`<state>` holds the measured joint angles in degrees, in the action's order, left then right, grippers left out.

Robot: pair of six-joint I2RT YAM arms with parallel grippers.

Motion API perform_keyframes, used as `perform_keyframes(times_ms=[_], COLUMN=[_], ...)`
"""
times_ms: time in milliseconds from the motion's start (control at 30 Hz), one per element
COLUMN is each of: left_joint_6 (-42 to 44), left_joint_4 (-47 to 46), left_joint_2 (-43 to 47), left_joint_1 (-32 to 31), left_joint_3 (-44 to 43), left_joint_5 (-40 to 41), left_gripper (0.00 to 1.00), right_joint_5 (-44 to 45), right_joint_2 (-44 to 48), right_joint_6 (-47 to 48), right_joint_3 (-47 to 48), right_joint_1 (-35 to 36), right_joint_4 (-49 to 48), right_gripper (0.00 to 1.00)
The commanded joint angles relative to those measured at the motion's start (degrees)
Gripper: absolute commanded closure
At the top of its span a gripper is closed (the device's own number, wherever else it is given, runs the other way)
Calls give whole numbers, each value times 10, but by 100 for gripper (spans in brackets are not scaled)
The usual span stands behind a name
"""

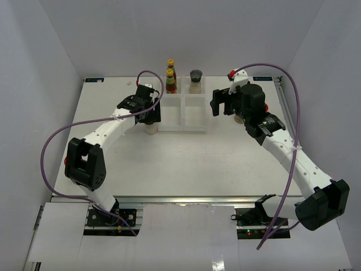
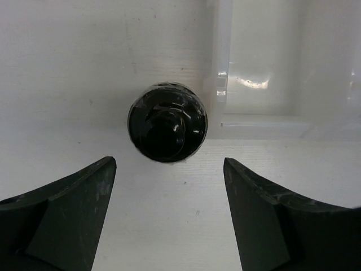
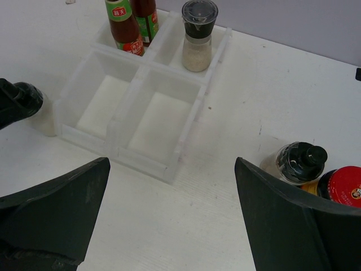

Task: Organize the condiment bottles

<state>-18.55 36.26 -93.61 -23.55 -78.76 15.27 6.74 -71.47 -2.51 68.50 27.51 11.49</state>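
Two slim red sauce bottles with yellow caps [image 1: 171,76] stand in the back left compartment of the white divided tray [image 1: 183,125]. A pale shaker with a dark grey lid [image 1: 196,81] stands in the back right compartment. A black-capped shaker [image 2: 167,122] stands on the table just left of the tray. My left gripper [image 2: 169,164] hangs over it, open, fingertips short of the cap. My right gripper [image 3: 172,164] is open and empty above the table, right of the tray. A black-capped shaker [image 3: 298,162] and a red-lidded amber jar [image 3: 345,186] stand by its right finger.
The tray's two front compartments [image 3: 130,107] hold nothing. The left arm's gripper [image 3: 17,101] shows at the tray's left wall in the right wrist view. White walls enclose the table on three sides. Purple cables loop over both arms.
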Motion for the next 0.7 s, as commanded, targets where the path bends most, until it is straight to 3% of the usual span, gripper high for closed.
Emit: perform_keyframes(times_ms=[0,667], left_joint_6=[3,9], left_joint_4=[-27,-41], left_joint_2=[-32,-98], left_joint_1=[1,39], left_joint_3=[-20,-41], left_joint_5=[-19,-53], left_gripper=[12,20], right_joint_5=[16,27], right_joint_2=[24,20], right_joint_6=[11,17], right_joint_3=[-1,-7], right_joint_1=[2,2], right_joint_4=[-23,-29], right_gripper=[2,2])
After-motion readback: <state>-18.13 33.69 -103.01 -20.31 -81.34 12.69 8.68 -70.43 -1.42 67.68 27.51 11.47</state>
